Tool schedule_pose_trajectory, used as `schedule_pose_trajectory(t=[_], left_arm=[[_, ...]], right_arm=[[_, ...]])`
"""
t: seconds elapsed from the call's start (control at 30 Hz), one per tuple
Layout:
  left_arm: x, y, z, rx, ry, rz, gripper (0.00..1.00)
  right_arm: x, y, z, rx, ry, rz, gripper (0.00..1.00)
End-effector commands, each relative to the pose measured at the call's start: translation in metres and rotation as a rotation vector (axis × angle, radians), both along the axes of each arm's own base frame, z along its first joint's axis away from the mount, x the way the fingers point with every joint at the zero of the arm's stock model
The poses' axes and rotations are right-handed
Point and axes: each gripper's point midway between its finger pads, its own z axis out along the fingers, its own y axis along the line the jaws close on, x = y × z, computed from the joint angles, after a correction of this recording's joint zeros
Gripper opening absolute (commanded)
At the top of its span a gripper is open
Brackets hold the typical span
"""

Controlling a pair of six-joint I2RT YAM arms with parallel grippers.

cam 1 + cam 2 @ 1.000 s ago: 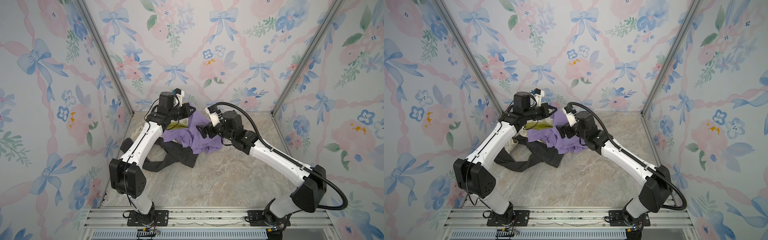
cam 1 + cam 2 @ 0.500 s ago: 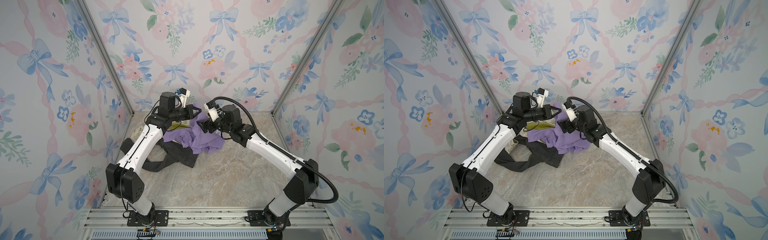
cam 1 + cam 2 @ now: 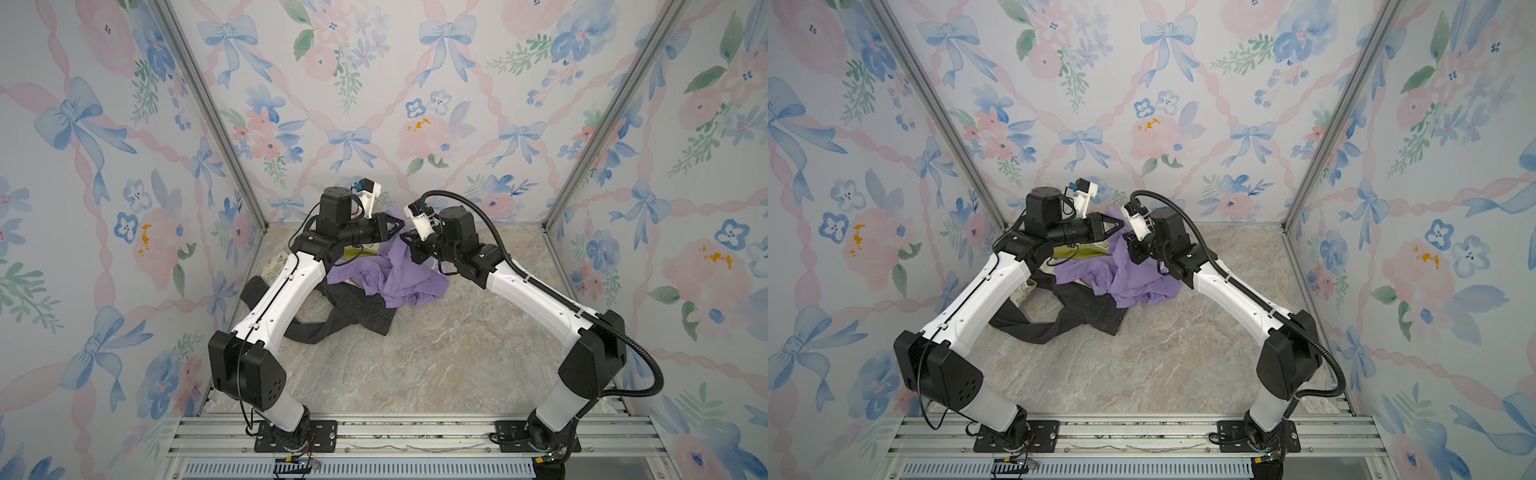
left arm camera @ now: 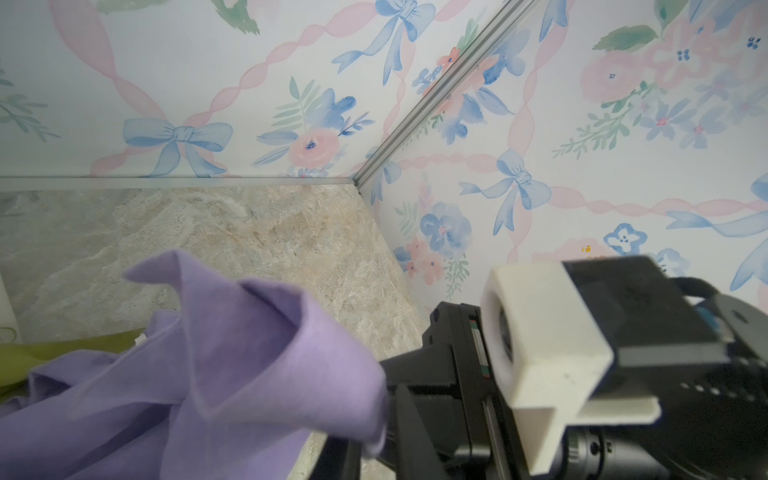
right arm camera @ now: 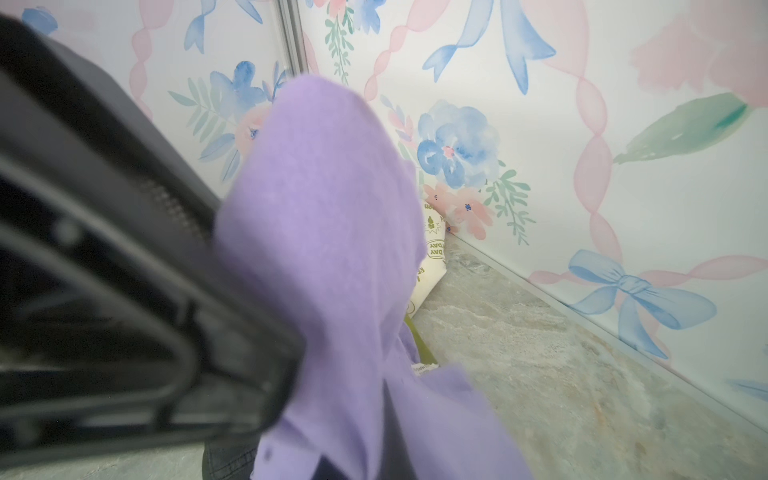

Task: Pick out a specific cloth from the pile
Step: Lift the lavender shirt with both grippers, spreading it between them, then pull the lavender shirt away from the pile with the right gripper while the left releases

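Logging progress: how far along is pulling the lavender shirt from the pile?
Done: a fold of the cloth is raised above the pile. In hand: right gripper looks shut on that fold, beside the left gripper. Remaining: its bulk overlaps the dark denim; lift it clear.

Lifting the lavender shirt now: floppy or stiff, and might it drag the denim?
Probably floppy: the lavender shirt sags in folds below its raised corner. Likely light: thin fabric. It drapes over the dark denim, so that may drag.
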Motion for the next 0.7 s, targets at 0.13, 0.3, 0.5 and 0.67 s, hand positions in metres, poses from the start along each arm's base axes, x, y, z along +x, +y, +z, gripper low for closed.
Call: schedule_pose_trajectory(t=[0.13,0.3,0.5,0.67], left_arm=[[-0.002,0.015,0.024,0.019,-0.116,0.073,0.51],[0.001,0.026,0.024,0.041,-0.14,0.126,0.74],[0.003,0.038,0.022,0.056,-0.149,0.184,0.95],[0.005,0.044,0.026,0.067,-0.186,0.217,0.98]], right_arm=[[0.011,-0.057,0.041,0.027,-0.066,-0.141,0.0],[0.017,-0.099,0.062,0.005,-0.118,-0.233,0.0],[0.024,-0.163,0.1,0.017,-0.197,-0.376,0.0],[0.026,-0.218,0.14,0.04,-0.279,-0.494,0.0]])
